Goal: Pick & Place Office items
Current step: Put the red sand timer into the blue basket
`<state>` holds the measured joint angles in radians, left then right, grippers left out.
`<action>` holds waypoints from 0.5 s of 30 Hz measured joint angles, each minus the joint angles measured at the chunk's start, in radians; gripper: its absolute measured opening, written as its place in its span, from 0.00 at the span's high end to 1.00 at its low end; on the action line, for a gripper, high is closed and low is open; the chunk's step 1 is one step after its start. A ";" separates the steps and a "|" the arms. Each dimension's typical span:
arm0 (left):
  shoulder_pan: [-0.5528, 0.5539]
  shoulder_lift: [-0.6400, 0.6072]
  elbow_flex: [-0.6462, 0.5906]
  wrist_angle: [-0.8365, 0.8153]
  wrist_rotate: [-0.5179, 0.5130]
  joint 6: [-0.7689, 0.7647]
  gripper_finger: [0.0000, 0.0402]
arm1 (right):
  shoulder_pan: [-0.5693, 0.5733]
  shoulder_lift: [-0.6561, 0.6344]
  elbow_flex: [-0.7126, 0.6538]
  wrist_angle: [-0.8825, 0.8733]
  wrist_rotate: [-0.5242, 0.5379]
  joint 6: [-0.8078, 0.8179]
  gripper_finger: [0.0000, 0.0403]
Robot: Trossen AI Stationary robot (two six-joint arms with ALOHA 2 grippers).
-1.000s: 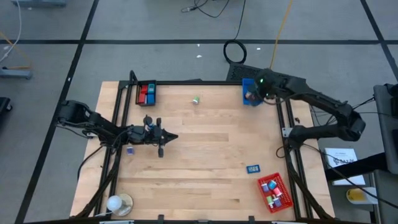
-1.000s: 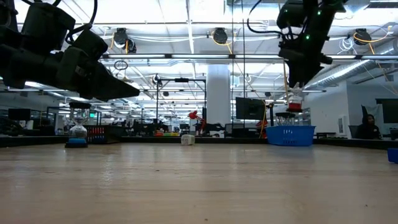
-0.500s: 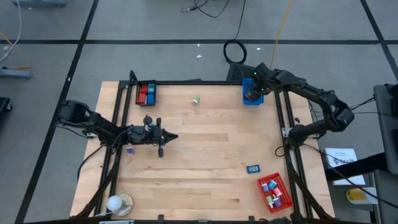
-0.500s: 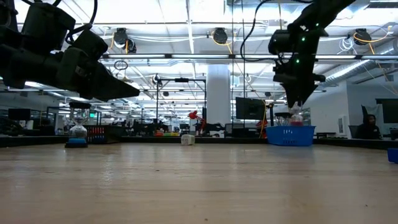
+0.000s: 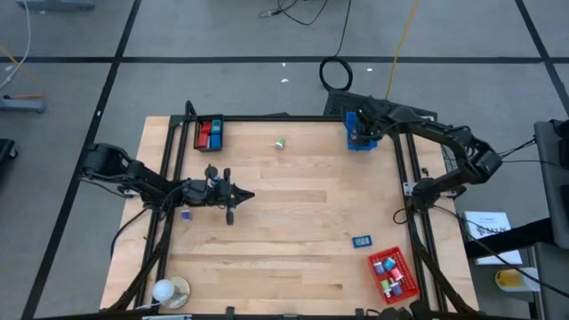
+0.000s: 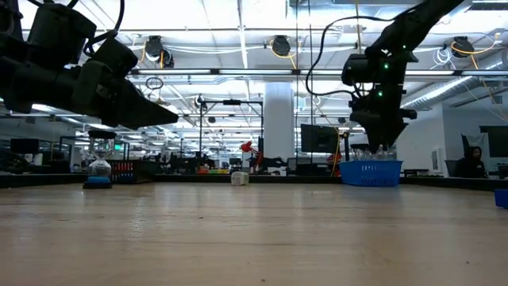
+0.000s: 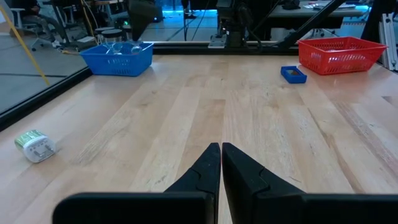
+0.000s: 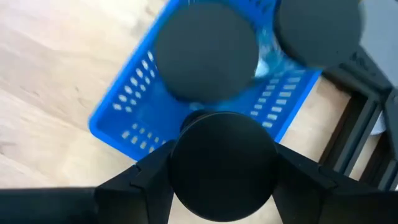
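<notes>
My right gripper [image 5: 356, 133] hangs just over the blue tray [image 5: 363, 143] at the table's far right, shut on a dark round office item [image 8: 224, 149] that is too blurred to name. The low view shows the gripper [image 6: 379, 144] close above the tray's rim [image 6: 371, 165]. My left gripper [image 5: 242, 197] is shut and holds nothing. It hovers over the table's left middle, pointing toward the right edge. A green-and-white item [image 5: 280, 142] lies far centre. A blue item [image 5: 362, 241] lies near right, and a small purple one [image 5: 186, 214] lies beside the left arm. My right gripper has the dark round item between its two fingers, one finger [image 8: 140, 180] on each side of its round edge [image 8: 180, 165]. The fingers slant steeply down. The item is lowered into the blue tray.
A red tray [image 5: 404, 271] with several items stands at the near right corner. A black tray [image 5: 209, 122] holding red and blue things stands at the far left. A round white and tan object [image 5: 169, 291] sits at the near left corner. Bare wood lies across the table's middle.
My right gripper has sunk toward the blue tray and shifted a little toward the table's left, tipping more steeply down. Its item is still between the fingers.
</notes>
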<state>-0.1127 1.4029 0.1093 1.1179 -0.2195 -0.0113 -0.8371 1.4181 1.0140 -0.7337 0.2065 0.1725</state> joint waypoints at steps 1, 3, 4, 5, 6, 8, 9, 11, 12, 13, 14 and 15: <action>0.000 0.000 0.000 0.000 0.000 0.000 0.95 | -0.001 0.000 -0.008 0.002 -0.002 0.000 0.49; 0.000 0.000 0.000 0.000 0.000 0.002 0.95 | -0.001 0.000 -0.018 0.014 -0.001 -0.001 0.49; 0.000 0.000 0.000 0.000 0.000 0.002 0.95 | -0.001 0.000 -0.021 0.016 -0.001 -0.001 0.48; 0.000 0.000 0.000 0.000 0.000 0.002 0.95 | -0.001 0.000 -0.022 0.016 -0.001 -0.001 0.47; 0.000 0.000 0.000 0.000 0.000 0.002 0.95 | -0.001 0.000 -0.022 0.016 -0.001 -0.001 0.44; 0.000 0.000 0.000 0.000 0.000 0.002 0.95 | -0.001 0.000 -0.022 0.023 0.000 -0.001 0.39; 0.000 0.000 0.000 0.000 0.000 0.002 0.95 | -0.001 0.000 -0.022 0.028 0.002 -0.001 0.36; 0.000 0.000 0.000 0.000 0.000 0.002 0.95 | -0.001 -0.005 -0.022 0.034 0.003 -0.004 0.31; 0.000 0.000 0.000 0.000 0.000 0.002 0.95 | -0.001 -0.009 -0.022 0.040 0.003 -0.008 0.29; 0.000 0.000 0.000 0.000 0.000 0.002 0.95 | -0.001 -0.017 -0.022 0.049 0.003 -0.011 0.27; 0.000 0.000 0.000 0.000 0.000 0.002 0.95 | -0.001 -0.028 -0.022 0.055 0.003 -0.013 0.25; 0.000 0.000 0.000 0.000 0.000 0.002 0.95 | -0.001 -0.041 -0.022 0.062 0.003 -0.017 0.24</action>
<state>-0.1127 1.4029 0.1093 1.1179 -0.2199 -0.0090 -0.8383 1.3771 0.9916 -0.6713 0.2100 0.1552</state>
